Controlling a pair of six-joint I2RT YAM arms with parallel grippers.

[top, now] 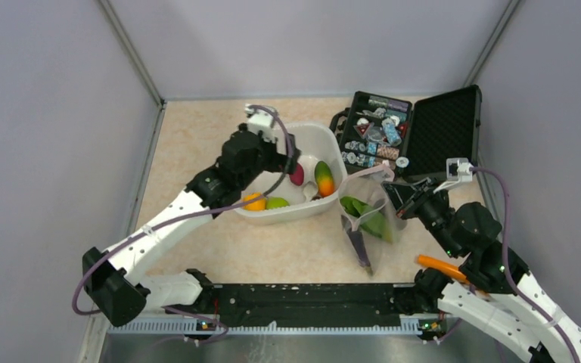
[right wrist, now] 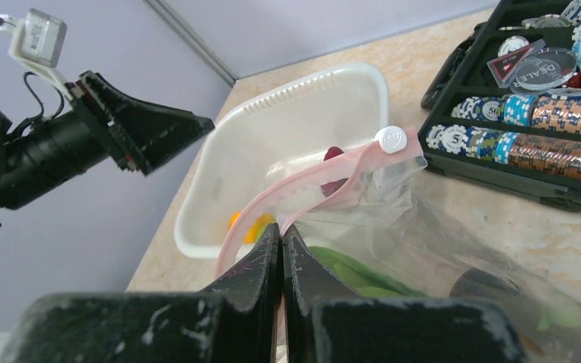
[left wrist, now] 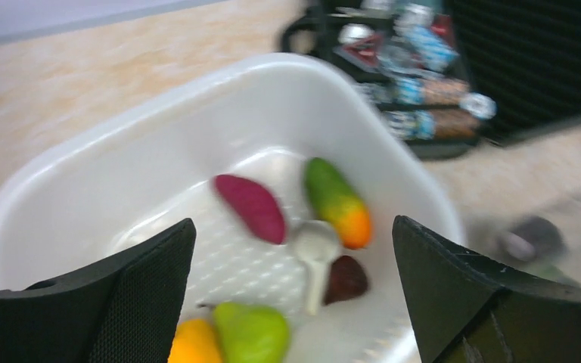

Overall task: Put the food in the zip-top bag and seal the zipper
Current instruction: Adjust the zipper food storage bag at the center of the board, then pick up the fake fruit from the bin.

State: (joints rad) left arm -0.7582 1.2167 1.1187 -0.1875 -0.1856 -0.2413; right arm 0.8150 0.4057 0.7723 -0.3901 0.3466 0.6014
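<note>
Left pincer (left wrist: 293, 227): fingers wide apart, holding nothing | below it: white tub (left wrist: 83, 189) with magenta piece (left wrist: 251, 208), green-orange fruit (left wrist: 337, 200), whitish piece (left wrist: 315, 253) | right pincer (right wrist: 281, 234): clamped on pink zipper (right wrist: 302, 185) of zip-top bag (right wrist: 393, 227), mouth partly open | just beyond its tips, inside bag: green leafy piece (right wrist: 348, 272) | farther right on worktop: black chip case (right wrist: 529, 113)

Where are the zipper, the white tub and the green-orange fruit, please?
zipper (right wrist: 302, 179): right wrist view, middle of the pink strip.
white tub (top: 295, 212): top external view, near wall.
green-orange fruit (left wrist: 337, 203): left wrist view, its middle.
</note>
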